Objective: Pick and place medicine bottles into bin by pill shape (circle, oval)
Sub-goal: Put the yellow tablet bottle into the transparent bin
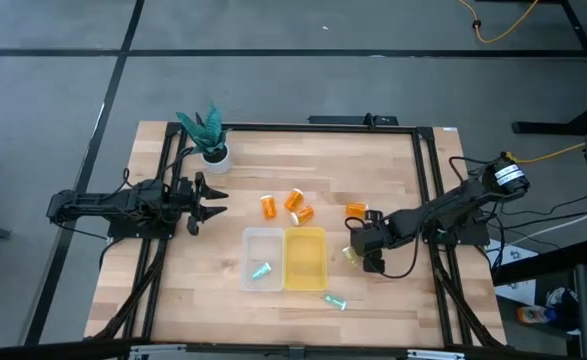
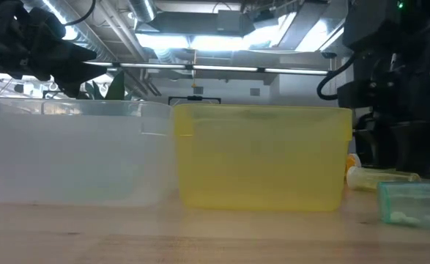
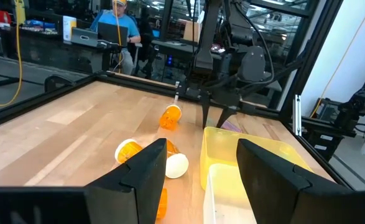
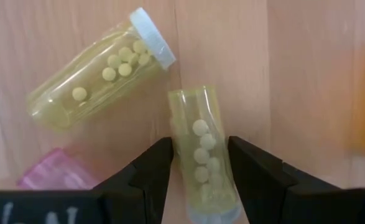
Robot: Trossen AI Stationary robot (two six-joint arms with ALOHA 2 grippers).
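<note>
Right of the yellow bin (image 1: 306, 262) — right claw (image 4: 201, 163) open around yellow-green vial (image 4: 199, 149) | second vial (image 4: 101, 68) beside.

yellow bin (image 1: 306, 258) | clear bin (image 1: 261, 246) | orange bottles (image 1: 299, 206) | yellow-green vial (image 4: 202, 149)

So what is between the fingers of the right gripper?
In the right wrist view, a yellow-green vial with round pills lies between the right gripper's fingers, which are still open around it. A second yellow-green vial lies just beyond.

potted plant (image 1: 209, 135), wooden table (image 1: 273, 170), seated person (image 3: 117, 28)
</note>
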